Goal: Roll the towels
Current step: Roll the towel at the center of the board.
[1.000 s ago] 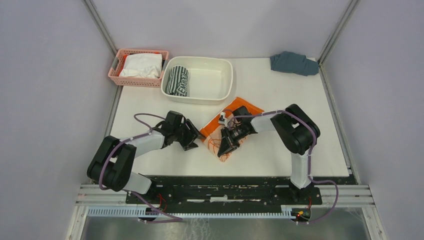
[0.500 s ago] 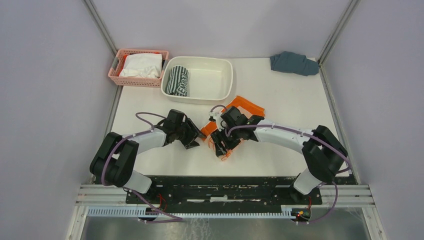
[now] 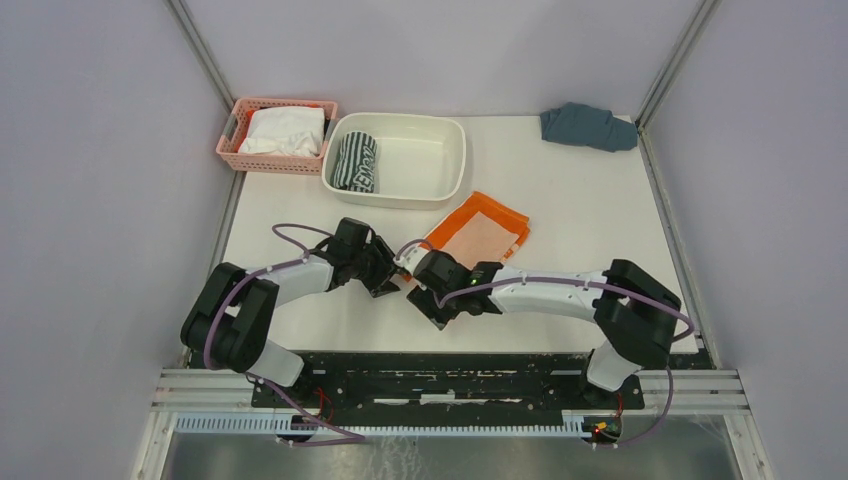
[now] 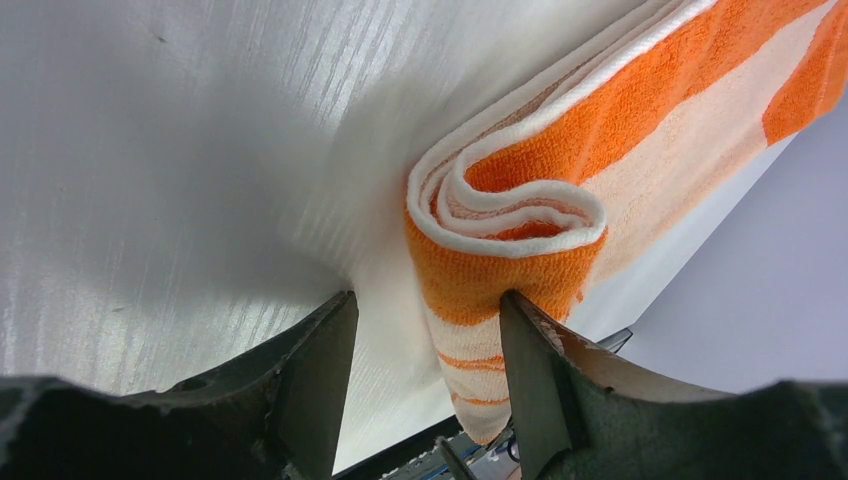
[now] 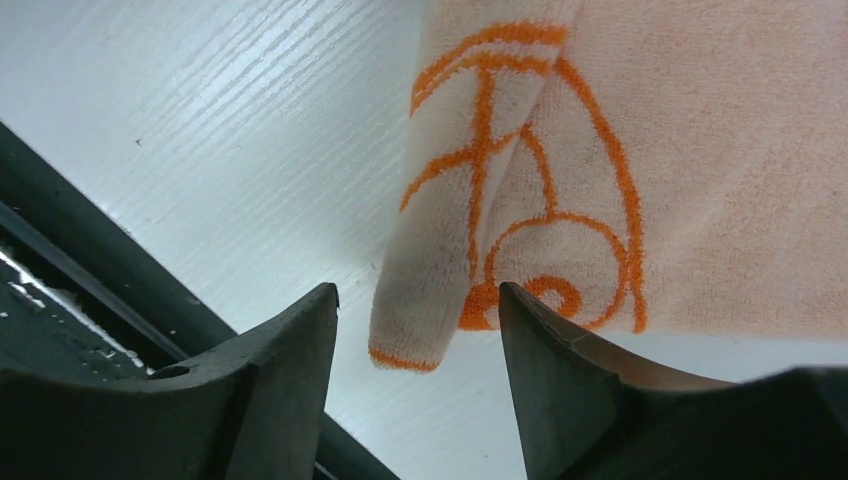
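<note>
On table (image 3: pixel 585 200), orange towel (image 3: pixel 480 232) diagonal, near the middle

White arms (image 3: pixel 295 283) with black joints — purple cables (image 3: pixel 283 231) alongside — and dark wedge-shaped fingers (image 4: pixel 318 380).

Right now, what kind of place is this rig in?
Looks like a robot lab test cell: plain grey panel walls, a left arm and right arm bolted at a white table, staged props like a pink basket and white tub.
</note>
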Controlling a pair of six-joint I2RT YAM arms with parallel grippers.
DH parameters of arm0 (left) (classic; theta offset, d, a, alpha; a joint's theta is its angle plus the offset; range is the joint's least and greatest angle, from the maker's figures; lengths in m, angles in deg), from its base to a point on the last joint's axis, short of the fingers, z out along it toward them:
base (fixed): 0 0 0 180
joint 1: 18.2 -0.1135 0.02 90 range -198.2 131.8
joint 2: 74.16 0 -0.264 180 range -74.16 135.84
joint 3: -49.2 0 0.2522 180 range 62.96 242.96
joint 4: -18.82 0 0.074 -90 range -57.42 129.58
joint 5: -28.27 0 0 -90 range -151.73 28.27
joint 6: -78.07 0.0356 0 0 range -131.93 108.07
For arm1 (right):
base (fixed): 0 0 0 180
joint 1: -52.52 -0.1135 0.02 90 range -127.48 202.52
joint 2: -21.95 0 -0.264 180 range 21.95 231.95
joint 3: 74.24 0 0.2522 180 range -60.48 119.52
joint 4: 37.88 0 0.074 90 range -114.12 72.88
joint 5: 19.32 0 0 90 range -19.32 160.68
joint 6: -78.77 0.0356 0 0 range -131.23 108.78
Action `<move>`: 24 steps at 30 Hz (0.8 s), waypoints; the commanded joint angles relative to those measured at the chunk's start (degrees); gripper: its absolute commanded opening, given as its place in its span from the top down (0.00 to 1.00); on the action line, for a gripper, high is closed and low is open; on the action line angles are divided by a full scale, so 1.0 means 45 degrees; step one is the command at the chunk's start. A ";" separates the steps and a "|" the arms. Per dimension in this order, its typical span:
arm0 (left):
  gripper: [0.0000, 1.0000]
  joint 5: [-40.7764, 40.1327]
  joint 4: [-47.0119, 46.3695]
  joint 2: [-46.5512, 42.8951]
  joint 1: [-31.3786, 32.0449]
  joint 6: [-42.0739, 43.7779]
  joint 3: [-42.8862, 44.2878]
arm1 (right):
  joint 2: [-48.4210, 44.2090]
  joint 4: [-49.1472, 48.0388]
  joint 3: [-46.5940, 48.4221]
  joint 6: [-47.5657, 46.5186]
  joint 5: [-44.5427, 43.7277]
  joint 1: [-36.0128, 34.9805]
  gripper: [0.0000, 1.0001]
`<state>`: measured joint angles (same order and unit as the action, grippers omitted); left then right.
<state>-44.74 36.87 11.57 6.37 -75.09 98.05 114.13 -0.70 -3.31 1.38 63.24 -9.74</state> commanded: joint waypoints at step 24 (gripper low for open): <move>0.36 -0.0254 -0.0634 -0.0348 0.0008 -0.0595 -0.0828 | 0.0932 -0.3604 -0.1584 0.1685 0.9102 0.3905 0.92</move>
<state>-44.58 35.85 11.26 6.35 -75.37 97.39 116.25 -9.20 -9.22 3.91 86.21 3.26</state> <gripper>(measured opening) 0.627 0.153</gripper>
